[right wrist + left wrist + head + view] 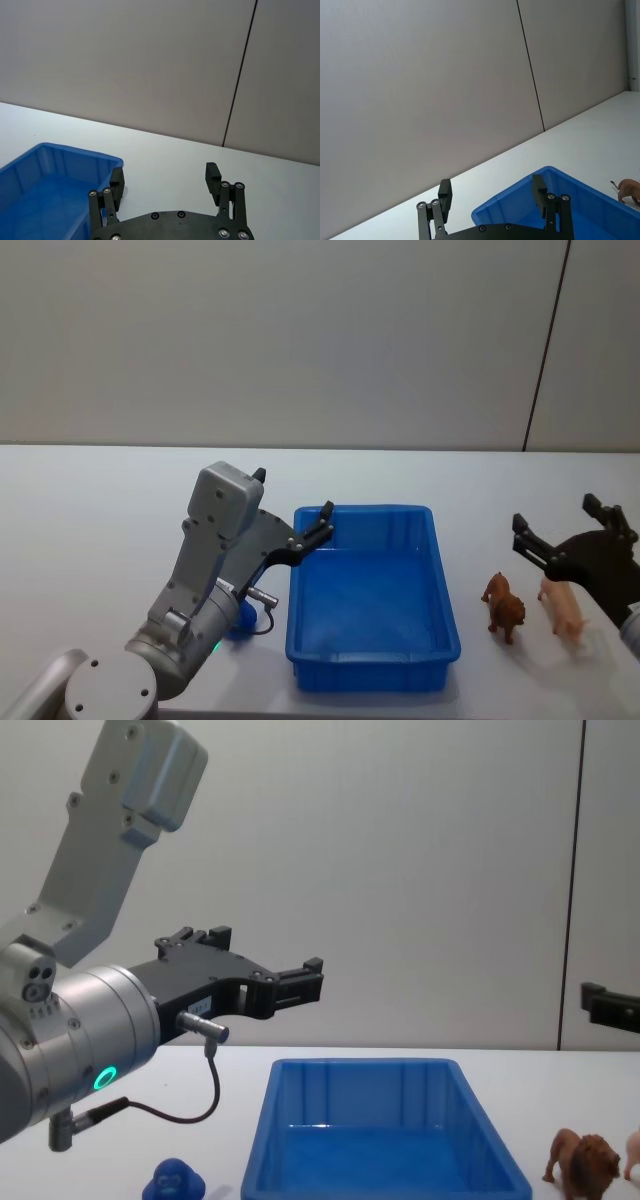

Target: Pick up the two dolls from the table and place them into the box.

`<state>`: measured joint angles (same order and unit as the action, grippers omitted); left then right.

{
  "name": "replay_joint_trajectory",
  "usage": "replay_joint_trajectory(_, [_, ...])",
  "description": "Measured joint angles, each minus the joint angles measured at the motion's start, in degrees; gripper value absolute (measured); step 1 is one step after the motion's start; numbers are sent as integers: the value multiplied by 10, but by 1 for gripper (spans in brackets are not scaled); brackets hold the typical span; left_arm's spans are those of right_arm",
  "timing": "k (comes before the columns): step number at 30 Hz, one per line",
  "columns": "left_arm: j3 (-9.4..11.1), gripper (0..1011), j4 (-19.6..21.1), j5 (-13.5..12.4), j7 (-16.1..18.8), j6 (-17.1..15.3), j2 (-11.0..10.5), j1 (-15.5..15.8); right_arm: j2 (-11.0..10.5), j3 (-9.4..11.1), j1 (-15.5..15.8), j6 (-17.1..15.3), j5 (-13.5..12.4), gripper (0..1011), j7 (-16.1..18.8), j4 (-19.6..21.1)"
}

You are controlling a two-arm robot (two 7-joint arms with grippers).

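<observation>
The blue box (pixel 441 585) stands in the middle of the table with nothing inside it. A brown lion doll (pixel 504 606) and a pale pink animal (pixel 563 608) stand right of the box. A rounded blue figure (pixel 174 1183) sits left of the box, mostly hidden under my left arm in the head view (pixel 241 621). My left gripper (pixel 292 493) hangs open and empty above the box's far left corner. My right gripper (pixel 556 515) is open and empty, just beyond the lion and the pink animal. The left wrist view shows the open left gripper (pixel 491 190), the box (pixel 590 200) and the lion (pixel 630 189).
The table is white, with a plain grey wall behind it. My left arm's elbow and cable (pixel 205 1090) hang over the table left of the box. The right wrist view shows the open right gripper (pixel 164 177) and the box's corner (pixel 75 152).
</observation>
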<state>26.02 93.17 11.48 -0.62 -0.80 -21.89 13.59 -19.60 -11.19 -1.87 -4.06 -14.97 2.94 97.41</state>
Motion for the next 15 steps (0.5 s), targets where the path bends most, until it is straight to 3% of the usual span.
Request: replay_joint_trajectory(15, [0, 1002, 0, 0, 0, 0, 0, 0, -17, 16, 3, -32, 28, 1001, -23, -18])
